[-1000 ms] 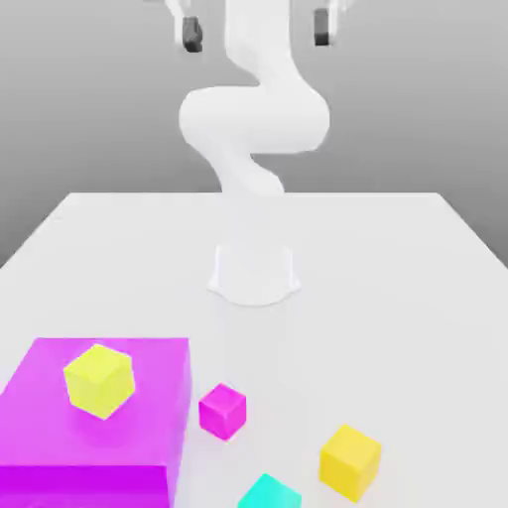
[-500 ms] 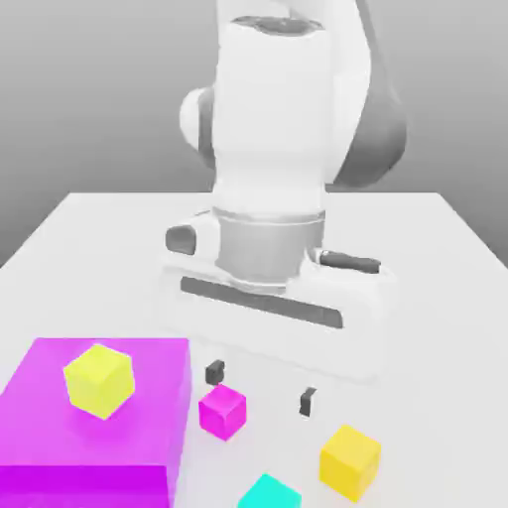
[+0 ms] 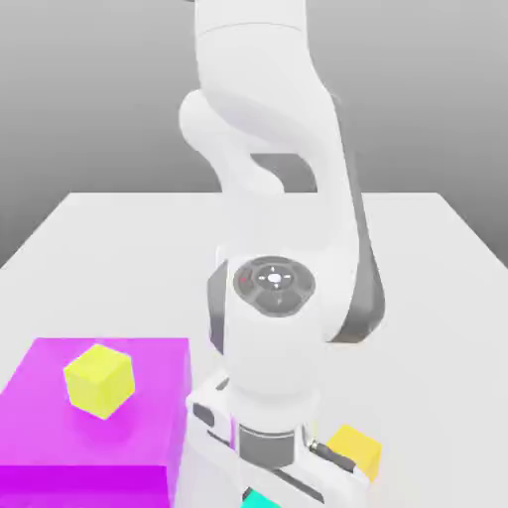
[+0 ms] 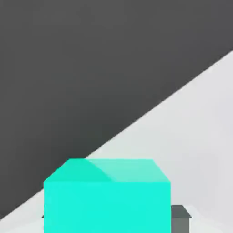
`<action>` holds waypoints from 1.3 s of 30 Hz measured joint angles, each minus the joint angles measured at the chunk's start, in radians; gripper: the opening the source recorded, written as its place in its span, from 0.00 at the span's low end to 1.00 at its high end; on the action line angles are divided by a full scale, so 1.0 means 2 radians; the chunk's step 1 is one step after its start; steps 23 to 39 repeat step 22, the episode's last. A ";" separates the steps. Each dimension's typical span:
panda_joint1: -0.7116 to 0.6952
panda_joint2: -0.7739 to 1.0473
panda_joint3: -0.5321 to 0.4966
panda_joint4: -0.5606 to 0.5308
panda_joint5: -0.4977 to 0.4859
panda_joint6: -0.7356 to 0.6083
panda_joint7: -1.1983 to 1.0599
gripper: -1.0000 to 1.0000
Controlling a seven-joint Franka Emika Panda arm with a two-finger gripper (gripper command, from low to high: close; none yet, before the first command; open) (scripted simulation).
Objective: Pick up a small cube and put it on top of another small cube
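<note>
A small cyan cube (image 4: 107, 195) sits between my fingers in the hand view, resting on the white table (image 4: 200, 136). My gripper (image 4: 107, 219) is shut on it, and one dark fingertip (image 4: 180, 218) shows against the cube's side. In the exterior view my arm (image 3: 273, 298) is bent low over the table's front edge. A sliver of the cyan cube (image 3: 260, 500) peeks out under the hand. A small yellow cube (image 3: 359, 448) lies just to the exterior view's right of the hand. Another yellow cube (image 3: 99, 379) rests on the big magenta block (image 3: 60, 437).
The big magenta block fills the front corner on the exterior view's left, close beside the hand. The white table (image 3: 427, 258) stretches away behind the arm. Dark floor lies past the table's edge in the hand view.
The arm has swung down and forward to the table's front edge. The fingers, wide apart half a second ago near the magenta cube, are now shut on the cyan cube.
</note>
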 joint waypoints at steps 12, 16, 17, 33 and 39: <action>0.015 -0.180 0.074 -0.088 0.036 -0.092 -0.083 0.00; 0.030 -0.171 0.079 -0.107 0.014 -0.065 -0.085 0.00; 0.034 -0.155 0.075 -0.107 0.005 -0.050 -0.079 0.00; 0.041 -0.126 0.065 -0.106 -0.012 -0.023 -0.067 1.00; 0.041 -0.126 0.065 -0.106 -0.012 -0.023 -0.067 1.00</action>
